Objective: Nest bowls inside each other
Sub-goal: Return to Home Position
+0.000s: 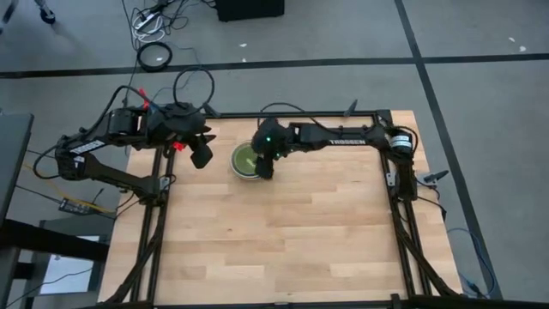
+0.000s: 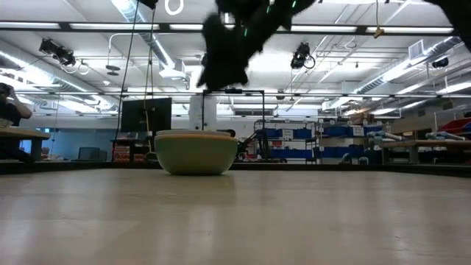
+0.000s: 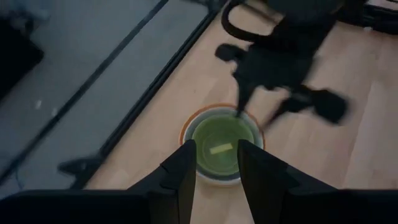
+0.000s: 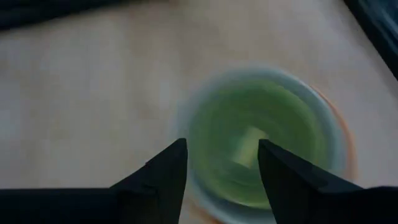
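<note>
A nested stack of bowls (image 1: 246,160) stands on its base near the table's far edge. From the side its outer wall is sage green (image 2: 196,154). From above I see an orange rim (image 3: 186,127), a white rim inside it and a green inside (image 4: 249,146). My right gripper (image 1: 265,166) hangs open above the stack's right part (image 2: 223,70), clear of it. My left gripper (image 1: 202,156) is moving, part open, raised to the left of the stack, its fingers (image 3: 186,174) pointing at it.
The wooden table top (image 1: 283,240) stretches from the stack toward the near edge. Black frame rails (image 1: 393,184) run along the table's left, right and far sides. Cables (image 1: 154,56) lie on the floor beyond the far edge.
</note>
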